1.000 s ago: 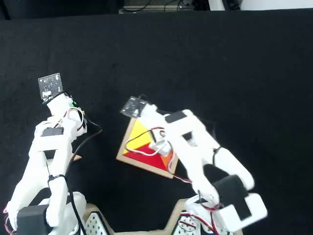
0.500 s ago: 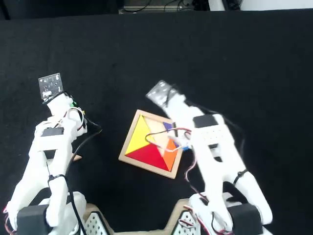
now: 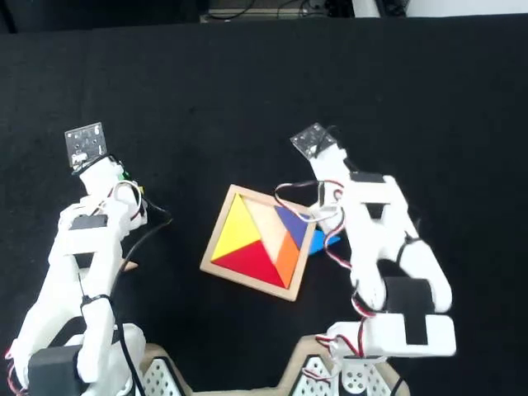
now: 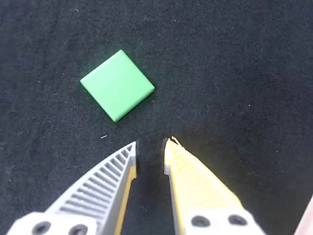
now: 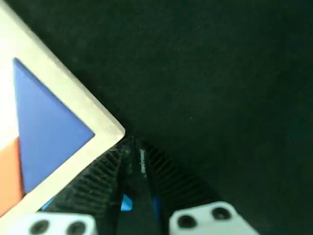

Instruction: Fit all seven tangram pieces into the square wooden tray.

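Observation:
The square wooden tray (image 3: 245,283) lies turned like a diamond mid-table. It holds yellow (image 3: 235,231), red (image 3: 247,262), orange (image 3: 289,257) and blue (image 3: 290,221) pieces. A light blue piece (image 3: 327,239) lies on the cloth against the tray's right corner. My right gripper (image 5: 132,149) is low over it, fingers together, tips at the tray corner (image 5: 115,129). The light blue piece (image 5: 126,201) shows under those fingers. A green square (image 4: 117,84) lies just beyond my left gripper (image 4: 151,143), which stands a narrow gap open and holds nothing.
Black cloth covers the table, with free room at the back and far right. The left arm (image 3: 91,239) stands at the left. A small tan thing (image 3: 129,266) peeks out beside it. Both arm bases sit at the front edge.
My right arm has swung from over the tray to its right corner, uncovering the pieces inside. The left arm has kept still.

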Robot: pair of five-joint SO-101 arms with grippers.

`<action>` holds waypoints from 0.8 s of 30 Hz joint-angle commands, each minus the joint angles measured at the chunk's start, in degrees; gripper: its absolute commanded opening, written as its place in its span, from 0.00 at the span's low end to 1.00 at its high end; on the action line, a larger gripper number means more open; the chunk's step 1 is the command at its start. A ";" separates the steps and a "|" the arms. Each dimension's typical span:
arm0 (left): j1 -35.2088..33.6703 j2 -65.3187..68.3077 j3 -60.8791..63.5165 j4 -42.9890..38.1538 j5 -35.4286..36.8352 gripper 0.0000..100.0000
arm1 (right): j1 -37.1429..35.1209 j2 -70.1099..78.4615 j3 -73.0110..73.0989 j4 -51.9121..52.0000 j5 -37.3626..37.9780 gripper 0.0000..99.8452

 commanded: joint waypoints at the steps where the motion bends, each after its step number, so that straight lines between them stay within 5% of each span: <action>1: 2.59 -0.09 -1.19 -0.88 -0.97 0.11 | 0.53 0.92 -4.35 1.58 -0.44 0.01; 15: 5.23 -0.09 -0.75 -0.35 -5.45 0.11 | -10.37 1.10 -7.87 3.69 -4.92 0.01; 24: 5.14 -0.09 -0.84 -0.35 -5.45 0.11 | -11.43 1.10 -11.12 3.69 -5.19 0.01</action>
